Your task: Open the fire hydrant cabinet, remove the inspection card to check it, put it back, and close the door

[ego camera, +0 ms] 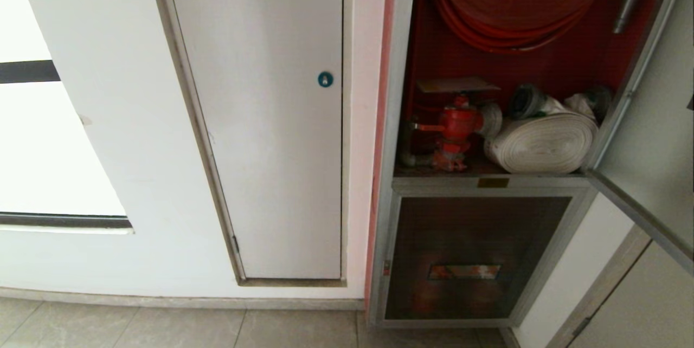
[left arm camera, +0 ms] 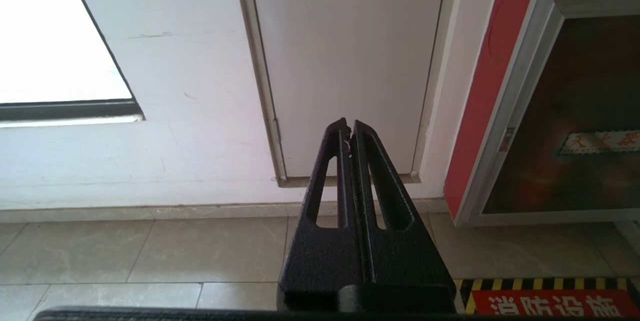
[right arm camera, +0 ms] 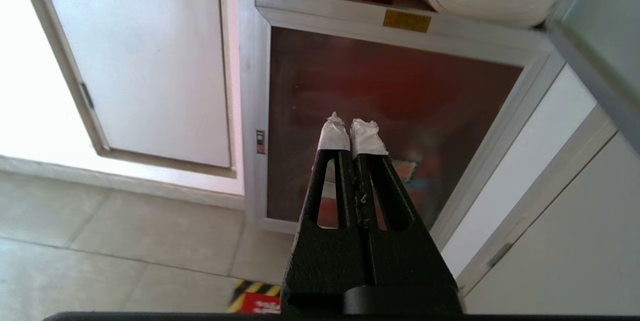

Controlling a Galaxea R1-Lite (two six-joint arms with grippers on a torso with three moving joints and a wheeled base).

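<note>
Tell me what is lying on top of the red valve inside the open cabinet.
A thin tan inspection card lies flat on the red valve. The card covers the valve's top, so the handwheel cannot be seen.

A white wall (ego camera: 135, 185) is being lit brightly by a window (ego camera: 43, 147). The floor (ego camera: 179, 329) is being covered by grey tiles.

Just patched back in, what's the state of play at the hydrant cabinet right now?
The fire hydrant cabinet stands open, its door swung out to the right. The inspection card lies flat on top of the red valve, beside the white rolled hose. Neither arm shows in the head view. The right gripper is shut and empty, pointing at the lower glass panel. The left gripper is also shut and empty, facing the white panel beside the cabinet.
</note>
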